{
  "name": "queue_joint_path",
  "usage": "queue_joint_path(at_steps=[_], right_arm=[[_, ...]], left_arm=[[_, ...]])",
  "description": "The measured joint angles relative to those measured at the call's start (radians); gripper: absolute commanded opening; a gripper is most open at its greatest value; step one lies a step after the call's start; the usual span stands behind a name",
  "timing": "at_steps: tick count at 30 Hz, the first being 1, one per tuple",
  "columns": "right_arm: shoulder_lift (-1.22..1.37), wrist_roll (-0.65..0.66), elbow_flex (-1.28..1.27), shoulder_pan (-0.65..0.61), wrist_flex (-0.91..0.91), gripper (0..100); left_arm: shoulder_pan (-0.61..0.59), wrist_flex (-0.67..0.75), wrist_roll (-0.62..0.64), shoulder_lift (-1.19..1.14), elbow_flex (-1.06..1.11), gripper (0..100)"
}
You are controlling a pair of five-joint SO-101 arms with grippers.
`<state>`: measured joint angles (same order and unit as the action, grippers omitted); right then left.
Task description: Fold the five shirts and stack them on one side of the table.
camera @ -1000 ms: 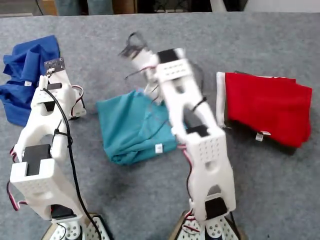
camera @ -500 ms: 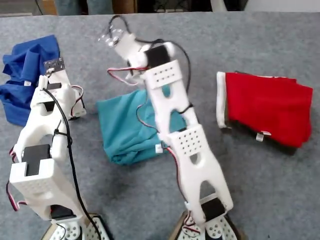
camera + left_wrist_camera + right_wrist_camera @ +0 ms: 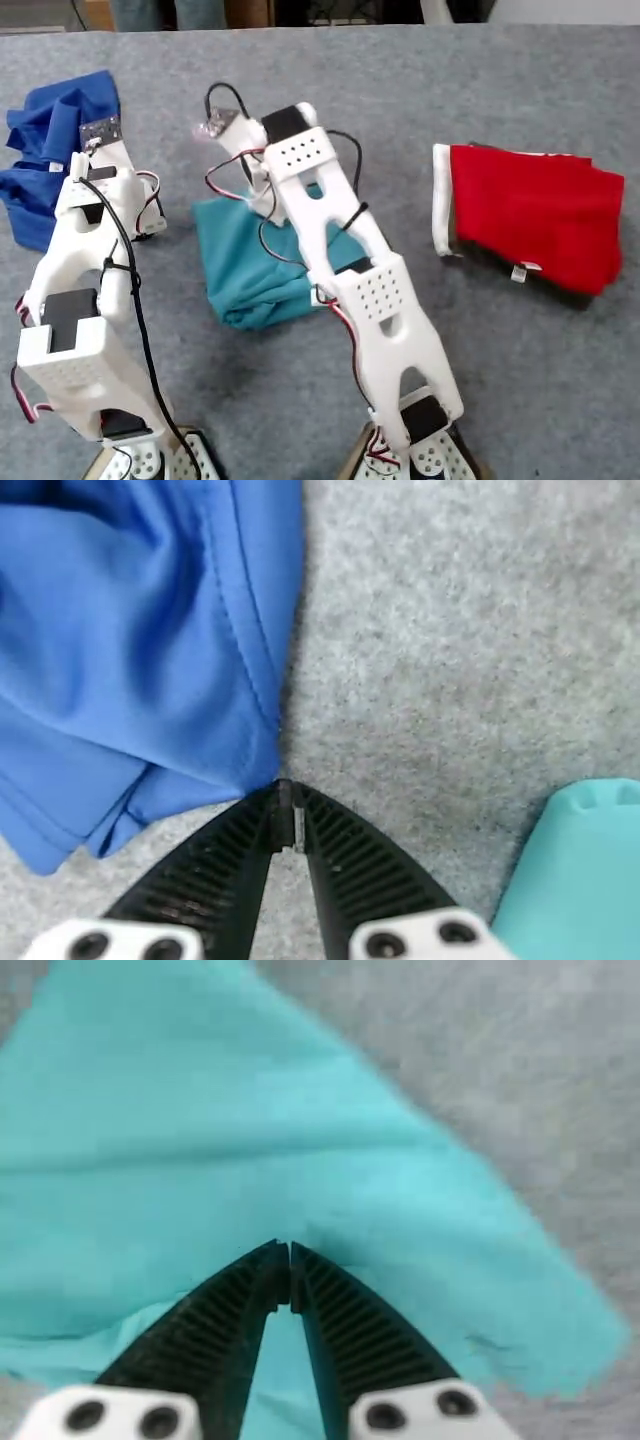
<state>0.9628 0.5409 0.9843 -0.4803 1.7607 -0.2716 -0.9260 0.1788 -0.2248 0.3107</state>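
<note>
The grey table (image 3: 500, 60) carries everything. The right arm (image 3: 340, 260) stretches from the near edge out over the middle, and the left arm (image 3: 85, 250) stands at the near left, pointing to the far-left corner. At the right lies the folded red shirt (image 3: 530, 215), with a white edge (image 3: 441, 200) and a dark layer showing under it, so this is likely the stack. In the centre is the teal shirt (image 3: 240, 265), partly folded, its bulk running from far left to near right. At the far left is the blue shirt (image 3: 55, 120), crumpled and unfolded.

The right gripper (image 3: 289, 1260) hangs directly over the teal cloth, jaws clenched tip to tip, with no fabric visibly pinched between them. The left gripper (image 3: 286, 805) is also clenched, its tips right at the blue shirt's hem with grey table beyond, and the teal shirt lies off to its right.

The teal shirt sits under the right jaws and the stack is to its right, so that arm is the better placed to finish and carry it.
</note>
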Motion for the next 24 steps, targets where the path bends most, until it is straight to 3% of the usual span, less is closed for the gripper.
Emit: queue_joint_path(at_steps=[11,24], right_arm=[[-0.068,0.0,-0.226,0.066,0.0,1.4],[-0.562,-0.015,-0.882,0.11,-0.04,1.4]], left_arm=[[0.0,0.0,0.0,0.0,0.0,3],[0.0,0.0,0.0,0.0,0.0,3]])
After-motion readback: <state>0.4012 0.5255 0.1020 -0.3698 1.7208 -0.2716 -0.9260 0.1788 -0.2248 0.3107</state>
